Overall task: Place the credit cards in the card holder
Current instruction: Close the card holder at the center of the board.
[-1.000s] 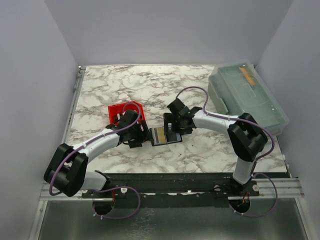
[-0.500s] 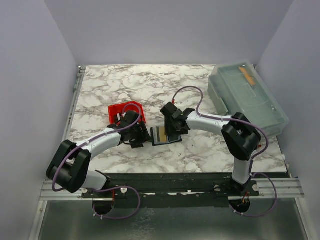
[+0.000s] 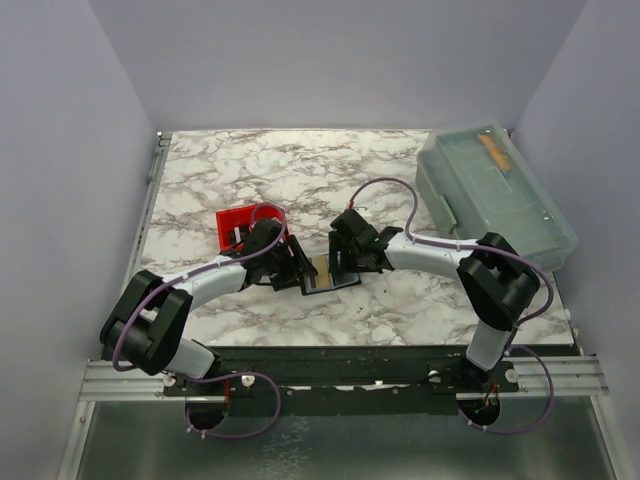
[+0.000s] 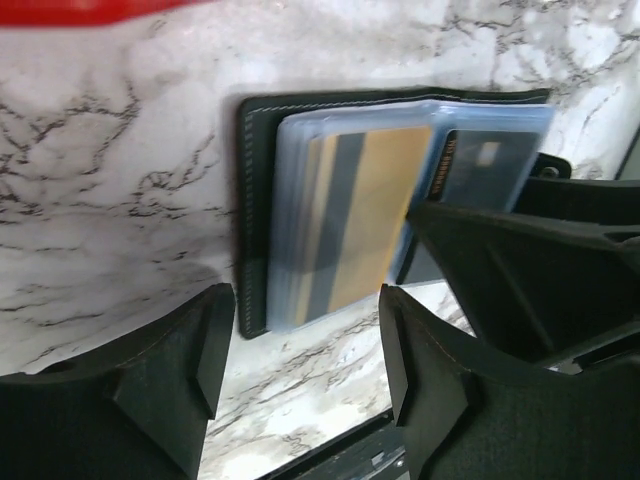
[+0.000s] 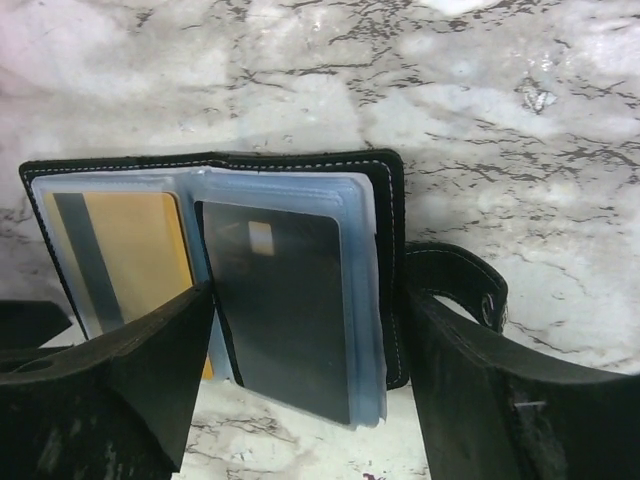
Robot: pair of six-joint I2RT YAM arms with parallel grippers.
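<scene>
A marbled tabletop lies between pale, bare walls, with a red tray left of centre and a lidded grey-blue box at the far right; the card holder lies open near the front edge, between the two arms; the left pincer hovers just beside its left end and the right pincer over its right end; in the left wrist view the left pincer is released, its fingers spread and gripping nothing; in the right wrist view the right pincer is also released, its fingers straddling the clear sleeves without visibly pinching them; a yellowish card with a dark stripe sits in one sleeve and a dark card in the next, while the closing strap curls on the marble beside the cover; whether cards remain in the tray is too small to tell; the cards look light, stiff and slick, best pinched across a short edge; the sleeves look soft and floppy, and the holder is likely to slide, so one pincer should pin its leather cover while the other feeds.
</scene>
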